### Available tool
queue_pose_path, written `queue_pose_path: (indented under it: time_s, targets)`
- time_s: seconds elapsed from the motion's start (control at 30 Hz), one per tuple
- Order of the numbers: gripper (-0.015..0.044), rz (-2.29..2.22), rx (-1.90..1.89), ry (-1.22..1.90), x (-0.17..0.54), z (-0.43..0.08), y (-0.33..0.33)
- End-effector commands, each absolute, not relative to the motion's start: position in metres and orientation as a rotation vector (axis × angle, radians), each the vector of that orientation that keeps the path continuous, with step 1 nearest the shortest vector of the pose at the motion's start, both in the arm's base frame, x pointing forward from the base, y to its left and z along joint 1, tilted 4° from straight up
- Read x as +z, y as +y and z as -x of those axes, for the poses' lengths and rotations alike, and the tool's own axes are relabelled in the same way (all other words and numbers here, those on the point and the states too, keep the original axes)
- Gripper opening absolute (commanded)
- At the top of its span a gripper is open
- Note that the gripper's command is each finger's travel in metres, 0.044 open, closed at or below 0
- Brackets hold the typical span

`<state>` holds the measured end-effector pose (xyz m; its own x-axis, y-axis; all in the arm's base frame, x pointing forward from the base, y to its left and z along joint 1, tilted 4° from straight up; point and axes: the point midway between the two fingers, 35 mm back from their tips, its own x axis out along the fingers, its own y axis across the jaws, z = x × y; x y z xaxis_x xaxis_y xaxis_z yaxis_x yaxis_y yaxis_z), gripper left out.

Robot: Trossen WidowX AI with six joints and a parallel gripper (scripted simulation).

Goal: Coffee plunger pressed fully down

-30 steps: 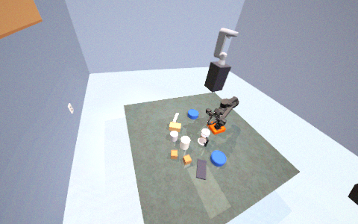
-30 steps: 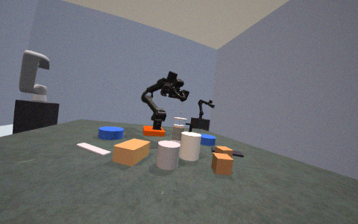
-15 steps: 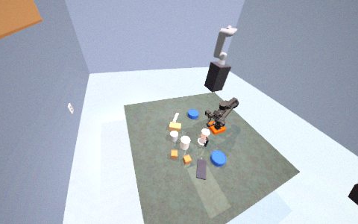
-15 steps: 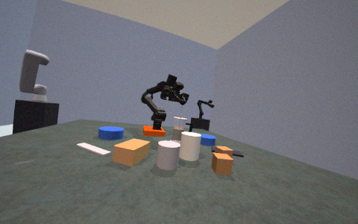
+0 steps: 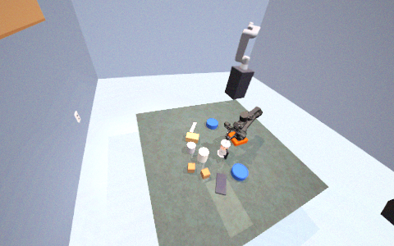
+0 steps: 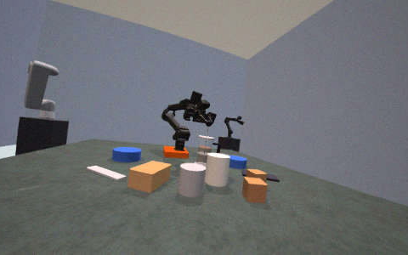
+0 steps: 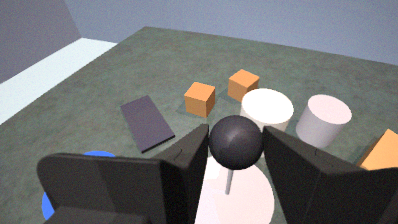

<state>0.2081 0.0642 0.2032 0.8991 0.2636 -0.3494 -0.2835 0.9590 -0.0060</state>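
The coffee press stands upright on the dark green table, with a clear body, brown contents, a white lid and a black handle. The plunger's black round knob sits above the lid on a thin rod, part of which shows between knob and lid. My gripper is shut on the knob, one finger at each side. In the top and exterior views the knob is too small or hidden to make out.
A white cylinder stands close to the press, with a lilac cylinder beyond it. Also around are orange blocks, blue round dishes and a dark flat slab.
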Motion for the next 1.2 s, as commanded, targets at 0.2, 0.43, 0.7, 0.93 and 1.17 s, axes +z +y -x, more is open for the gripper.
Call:
queue_pose_path:
  time_s: [0.2, 0.43, 0.7, 0.93, 1.17]
  targets:
    - [0.0128, 0.078, 0.283, 0.445, 0.1672, -0.2119, 0.0648]
    - [0.0128, 0.078, 0.283, 0.444, 0.1687, -0.2136, 0.0652]
    - [0.0128, 0.078, 0.283, 0.444, 0.1698, -0.2152, 0.0657]
    - [0.0128, 0.078, 0.283, 0.444, 0.1707, -0.2164, 0.066]
    - [0.0128, 0.078, 0.283, 0.444, 0.1714, -0.2176, 0.0664]
